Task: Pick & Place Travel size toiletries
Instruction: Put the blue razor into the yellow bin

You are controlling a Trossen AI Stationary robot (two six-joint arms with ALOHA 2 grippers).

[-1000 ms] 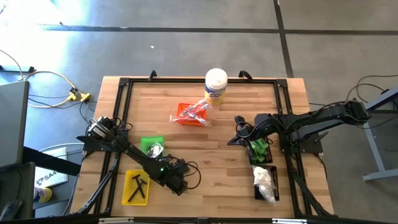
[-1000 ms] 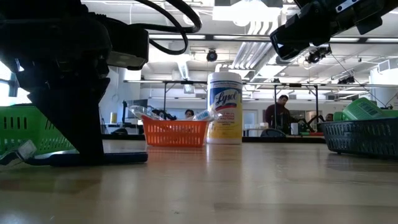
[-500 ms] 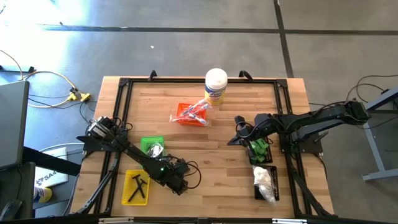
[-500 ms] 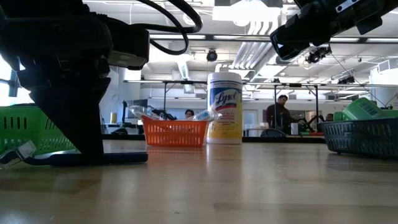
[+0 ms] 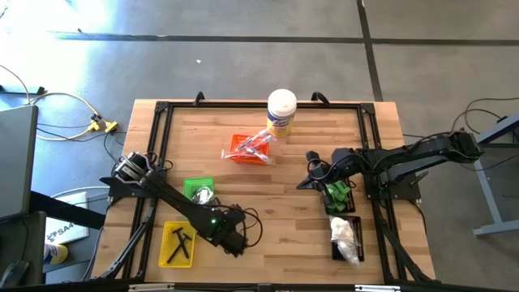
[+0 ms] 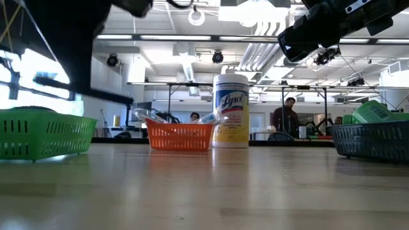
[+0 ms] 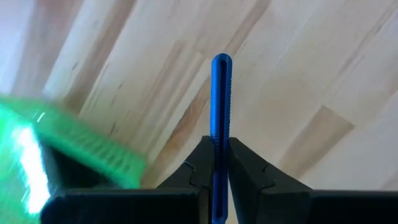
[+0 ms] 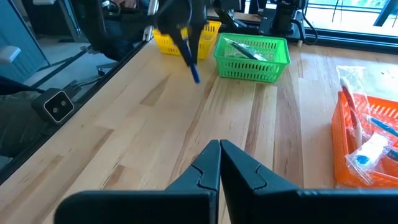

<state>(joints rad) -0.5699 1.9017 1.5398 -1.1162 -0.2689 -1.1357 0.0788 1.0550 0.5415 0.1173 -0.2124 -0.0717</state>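
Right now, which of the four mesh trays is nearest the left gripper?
The green tray, beside the left gripper, which grips a blue stick. The yellow tray, orange tray and black tray lie farther off.

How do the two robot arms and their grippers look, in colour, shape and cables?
Both arms are black and slim, built of jointed links. Black cable loops curl beside the left gripper, and a small green light glows on that arm. The right gripper has two matte black fingers that taper to points, with stepped notches on their inner edges.

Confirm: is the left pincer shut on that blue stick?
Yes. The left pincer is shut on the blue stick, which pokes out between its fingers above the table.
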